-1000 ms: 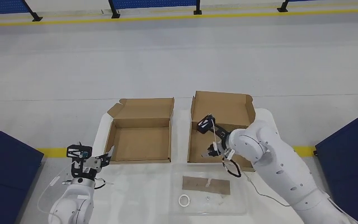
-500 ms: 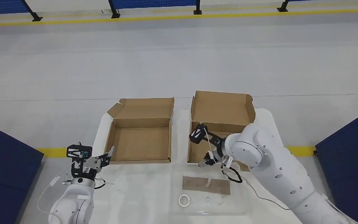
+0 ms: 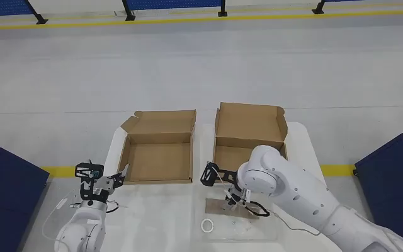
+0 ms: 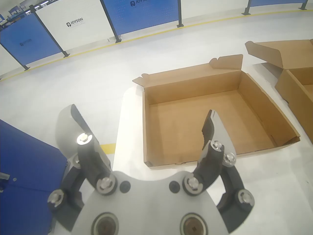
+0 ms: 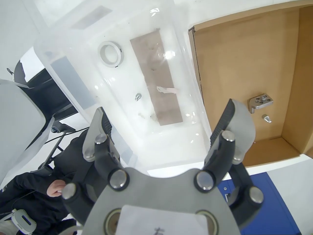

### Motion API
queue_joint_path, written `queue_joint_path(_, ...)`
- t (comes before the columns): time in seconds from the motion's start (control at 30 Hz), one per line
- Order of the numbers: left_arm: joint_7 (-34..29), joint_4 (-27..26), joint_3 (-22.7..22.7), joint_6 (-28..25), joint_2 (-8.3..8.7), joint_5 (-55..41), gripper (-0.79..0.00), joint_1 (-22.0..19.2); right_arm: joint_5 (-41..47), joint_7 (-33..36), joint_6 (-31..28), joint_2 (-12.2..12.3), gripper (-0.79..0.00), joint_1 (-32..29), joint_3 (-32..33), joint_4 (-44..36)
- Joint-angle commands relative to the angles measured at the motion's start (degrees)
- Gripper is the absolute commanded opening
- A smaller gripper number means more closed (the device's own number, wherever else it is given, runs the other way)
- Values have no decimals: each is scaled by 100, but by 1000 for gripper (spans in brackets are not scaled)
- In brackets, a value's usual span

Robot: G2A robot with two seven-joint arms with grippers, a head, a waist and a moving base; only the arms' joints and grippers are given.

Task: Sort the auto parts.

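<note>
**Empty gripper above the clear bin: small parts, slick walls**

My right gripper (image 5: 165,110) hangs wide open over the clear bin (image 5: 56,57) with nothing in it. The parts left to sort lie on the bin floor. There is a metal ring (image 5: 110,54) near one end and a small bolt (image 5: 138,96) closer to me, just beside a brown sheet (image 5: 156,79).

The bolt looks like the risky pick. It is tiny and rounded, so I judge it could roll or squirt out as my fingers close. The ring lies flat, and if I come down off-centre my fingertips may skate over it or push it against the wall. The bin walls are transparent and glare-streaked, so I could clip the rim on the way in and shift the whole bin. A pale scrap (image 5: 167,89) on the sheet could be snagged with a part.

The right box (image 5: 244,42) beside the bin already holds a bracket (image 5: 260,101) and another bolt (image 5: 266,118). My left gripper (image 4: 141,112) is also open and empty, poised over the tabletop (image 4: 256,184) near the left box (image 4: 183,123), which has nothing in it.
</note>
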Motion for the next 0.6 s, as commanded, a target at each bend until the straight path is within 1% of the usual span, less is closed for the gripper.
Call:
queue_joint_path(0.0, 0, 0, 0, 0, 0, 0, 0, 0, -1, 0, -1, -1, 0, -3, 5, -2)
queue_joint_path(0.1, 0, 0, 0, 0, 0, 0, 0, 0, -2, -30, -2, -1, 0, -25, -5, 7)
queue_joint_path(0.2, 0, 0, 0, 0, 0, 0, 0, 0, -51, -35, -200, -38, 0, -102, -247, -14)
queue_joint_path(0.3, 0, 0, 0, 0, 0, 0, 0, 0, -34, 0, -265, -66, 0, -101, -399, -26)
queue_joint_path(0.57, 0, 0, 0, 0, 0, 0, 0, 0, 12, 0, -231, -62, 0, 157, -944, 197)
